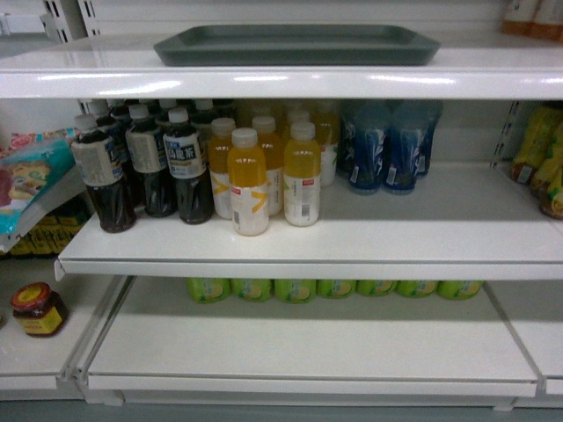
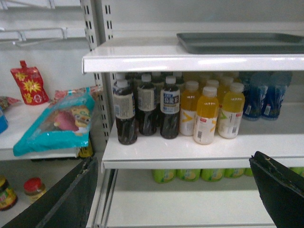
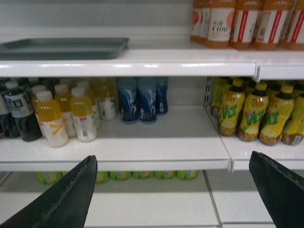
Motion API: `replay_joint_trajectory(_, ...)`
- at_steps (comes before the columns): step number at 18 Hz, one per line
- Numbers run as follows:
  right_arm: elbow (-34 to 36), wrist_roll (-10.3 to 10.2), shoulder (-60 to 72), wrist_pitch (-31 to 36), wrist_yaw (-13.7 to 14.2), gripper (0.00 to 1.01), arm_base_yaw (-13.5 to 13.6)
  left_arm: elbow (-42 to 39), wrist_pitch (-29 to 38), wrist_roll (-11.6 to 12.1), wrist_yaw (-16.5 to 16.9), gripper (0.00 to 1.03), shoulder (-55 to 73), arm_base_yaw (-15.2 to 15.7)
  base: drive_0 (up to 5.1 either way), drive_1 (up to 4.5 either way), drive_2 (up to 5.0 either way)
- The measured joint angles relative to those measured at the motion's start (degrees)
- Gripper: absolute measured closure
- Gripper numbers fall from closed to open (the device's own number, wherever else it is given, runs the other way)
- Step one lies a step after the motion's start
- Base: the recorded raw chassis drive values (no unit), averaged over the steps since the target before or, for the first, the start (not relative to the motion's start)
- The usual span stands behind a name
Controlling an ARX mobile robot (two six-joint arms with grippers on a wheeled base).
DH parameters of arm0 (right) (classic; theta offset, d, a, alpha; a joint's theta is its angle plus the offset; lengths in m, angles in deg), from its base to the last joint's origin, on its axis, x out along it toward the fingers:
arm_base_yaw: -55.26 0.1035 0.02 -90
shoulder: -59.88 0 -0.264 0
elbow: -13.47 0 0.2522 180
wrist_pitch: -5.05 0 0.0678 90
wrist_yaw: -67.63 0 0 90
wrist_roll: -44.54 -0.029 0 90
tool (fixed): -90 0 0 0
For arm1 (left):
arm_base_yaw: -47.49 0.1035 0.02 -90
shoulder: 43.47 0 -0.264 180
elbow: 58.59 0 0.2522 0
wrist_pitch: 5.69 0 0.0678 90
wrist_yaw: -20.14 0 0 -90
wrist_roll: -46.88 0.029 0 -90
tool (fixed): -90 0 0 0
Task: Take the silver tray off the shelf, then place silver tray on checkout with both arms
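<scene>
The silver tray (image 1: 296, 44) lies flat on the top white shelf (image 1: 281, 83), near its front lip. It also shows at the upper right of the left wrist view, tray (image 2: 242, 42), and at the upper left of the right wrist view, tray (image 3: 64, 47). My left gripper (image 2: 173, 190) is open, well below and in front of the tray, holding nothing. My right gripper (image 3: 173, 187) is open too, also low and empty. Neither gripper shows in the head view. The checkout is out of view.
The middle shelf (image 1: 308, 251) carries dark tea bottles (image 1: 145, 167), orange juice bottles (image 1: 273, 176) and blue bottles (image 1: 387, 145). Green bottles (image 1: 334, 288) stand at the back of the lowest shelf. Snack bags (image 2: 57, 121) lie left; yellow bottles (image 3: 259, 111) and tall orange bottles (image 3: 242, 21) stand right.
</scene>
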Motion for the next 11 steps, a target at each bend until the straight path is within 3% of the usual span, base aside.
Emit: replay_joint_trajectory(11, 0.0, 0.04, 0.04, 0.07, -0.04, 0.03, 0.0, 0.0, 0.13, 0.22, -0.04, 0.05, 0.0, 0.0, 0.0, 0.0, 0.0)
